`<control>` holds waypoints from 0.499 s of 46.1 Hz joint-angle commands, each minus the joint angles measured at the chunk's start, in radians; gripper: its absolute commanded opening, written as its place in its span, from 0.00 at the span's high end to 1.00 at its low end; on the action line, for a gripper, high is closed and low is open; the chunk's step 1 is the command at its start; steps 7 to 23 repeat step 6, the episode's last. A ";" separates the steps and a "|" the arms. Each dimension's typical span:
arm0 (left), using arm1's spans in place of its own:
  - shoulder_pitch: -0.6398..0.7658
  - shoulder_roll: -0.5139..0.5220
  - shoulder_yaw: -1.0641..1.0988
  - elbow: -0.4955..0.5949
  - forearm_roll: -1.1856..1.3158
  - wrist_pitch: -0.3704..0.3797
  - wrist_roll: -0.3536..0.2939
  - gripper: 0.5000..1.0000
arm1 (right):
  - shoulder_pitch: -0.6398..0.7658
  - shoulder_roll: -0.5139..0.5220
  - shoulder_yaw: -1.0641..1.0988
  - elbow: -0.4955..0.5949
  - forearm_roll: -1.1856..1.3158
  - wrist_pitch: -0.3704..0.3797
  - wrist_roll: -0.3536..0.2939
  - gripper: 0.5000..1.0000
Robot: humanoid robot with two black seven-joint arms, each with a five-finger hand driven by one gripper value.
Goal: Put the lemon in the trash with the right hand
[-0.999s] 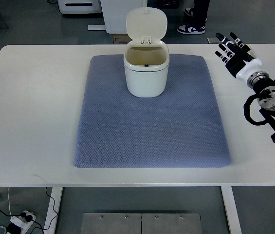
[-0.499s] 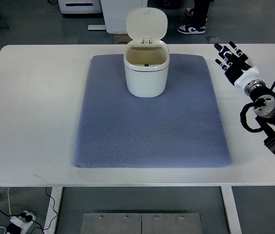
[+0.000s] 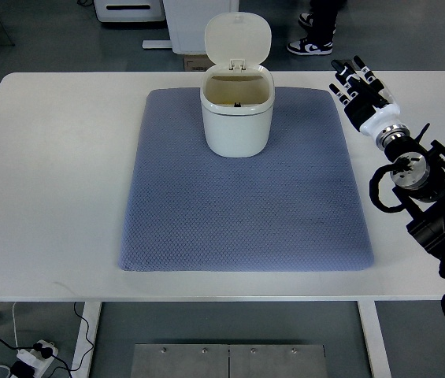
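Our right robot hand [image 3: 356, 87] hovers at two o'clock of the mat [image 3: 246, 185], fingers spread and empty. The trash bin [image 3: 237, 110] stands at twelve with its lid up — ready to receive. No lemon shows anywhere on the table [image 3: 57, 173] — perhaps it's inside already.

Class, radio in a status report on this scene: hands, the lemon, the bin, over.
Right hand open, empty, over the table's far right. Left hand not in view. No lemon visible on the mat. Bin upright, lid open, path clear.
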 commanded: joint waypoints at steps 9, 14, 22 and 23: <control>0.000 0.000 0.000 0.001 0.000 0.000 0.001 0.00 | -0.012 0.000 0.010 -0.003 0.000 -0.001 0.010 0.00; 0.000 0.000 0.000 0.001 0.000 0.000 0.001 0.00 | -0.012 0.000 0.010 -0.003 0.000 -0.001 0.010 0.00; 0.000 0.000 0.000 0.001 0.000 0.000 0.001 0.00 | -0.012 0.000 0.010 -0.003 0.000 -0.001 0.010 0.00; 0.000 0.000 0.000 0.001 0.000 0.000 0.001 0.00 | -0.012 0.000 0.010 -0.003 0.000 -0.001 0.010 0.00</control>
